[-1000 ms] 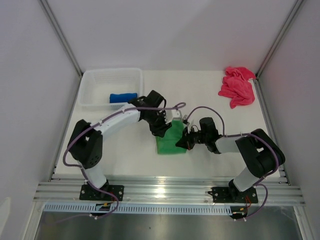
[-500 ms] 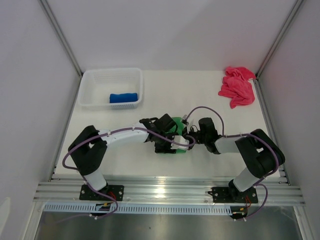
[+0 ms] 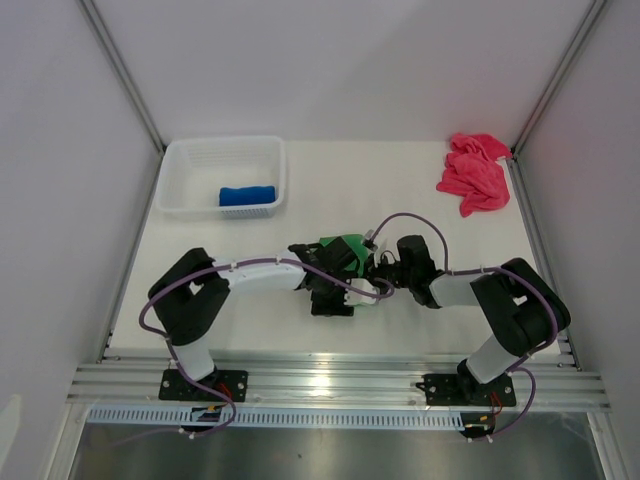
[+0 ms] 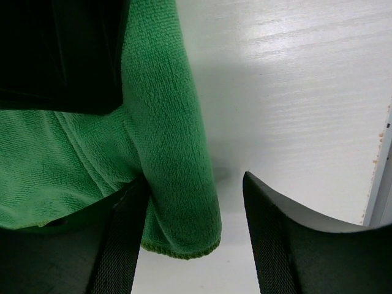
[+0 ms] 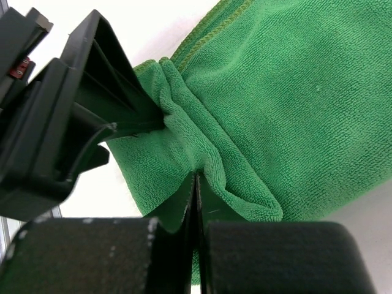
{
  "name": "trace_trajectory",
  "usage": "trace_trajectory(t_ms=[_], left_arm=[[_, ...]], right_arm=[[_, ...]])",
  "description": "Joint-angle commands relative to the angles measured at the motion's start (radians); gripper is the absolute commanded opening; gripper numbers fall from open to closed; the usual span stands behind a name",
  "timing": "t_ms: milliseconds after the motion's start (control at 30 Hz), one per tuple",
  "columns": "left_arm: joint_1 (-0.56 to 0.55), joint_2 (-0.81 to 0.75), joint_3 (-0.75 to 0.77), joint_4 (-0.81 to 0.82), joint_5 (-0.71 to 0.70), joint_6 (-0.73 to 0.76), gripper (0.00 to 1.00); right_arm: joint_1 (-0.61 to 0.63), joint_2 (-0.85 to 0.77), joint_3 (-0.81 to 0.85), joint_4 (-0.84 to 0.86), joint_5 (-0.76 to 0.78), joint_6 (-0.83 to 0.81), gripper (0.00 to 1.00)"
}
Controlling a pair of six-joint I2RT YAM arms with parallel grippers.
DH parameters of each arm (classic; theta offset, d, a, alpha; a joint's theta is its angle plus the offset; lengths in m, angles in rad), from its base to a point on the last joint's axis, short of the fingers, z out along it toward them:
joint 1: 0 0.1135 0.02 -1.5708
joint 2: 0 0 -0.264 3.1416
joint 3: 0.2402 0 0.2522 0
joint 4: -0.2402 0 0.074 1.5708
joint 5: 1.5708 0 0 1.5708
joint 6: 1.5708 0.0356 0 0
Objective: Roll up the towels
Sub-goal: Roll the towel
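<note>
**A robotics lab test cell**

The plain white panel walls and slanted grey metal corner posts box in a white tabletop. A black-and-white left robot arm and its right-hand twin stand bolted to a slotted aluminium rail, trailing purple cables.

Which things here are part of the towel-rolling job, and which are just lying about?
Part of the job:
green towel, mid-table, pinched in the right gripper
blue towel, rolled, in the basket
pink towel, crumpled at the far right corner

Lying about:
basket, which only holds the blue towel
</note>
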Motion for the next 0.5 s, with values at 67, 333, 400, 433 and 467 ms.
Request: trace_trajectory(t_ms=[67, 333, 400, 433, 467], left_arm=[[-0.01, 0.031, -0.036, 0.037, -0.072, -0.031, 0.65], [-0.01, 0.062, -0.06, 0.063, -0.151, -0.038, 0.16], [-0.009, 0.063, -0.053, 0.059, -0.148, -0.042, 0.07], [-0.004, 0.062, -0.047, 0.049, -0.142, -0.045, 0.03], [-0.001, 0.059, -0.035, 0.022, -0.129, -0.048, 0.01]], right_arm=[[-0.01, -0.014, 0.011, -0.047, 0.033, -0.036, 0.0], [-0.05, -0.083, 0.031, -0.119, -0.016, -0.085, 0.05], [-0.061, -0.102, 0.044, -0.147, -0.029, -0.097, 0.07], [-0.065, -0.114, 0.057, -0.177, -0.032, -0.105, 0.08], [-0.07, -0.143, 0.063, -0.196, -0.026, -0.114, 0.11]])
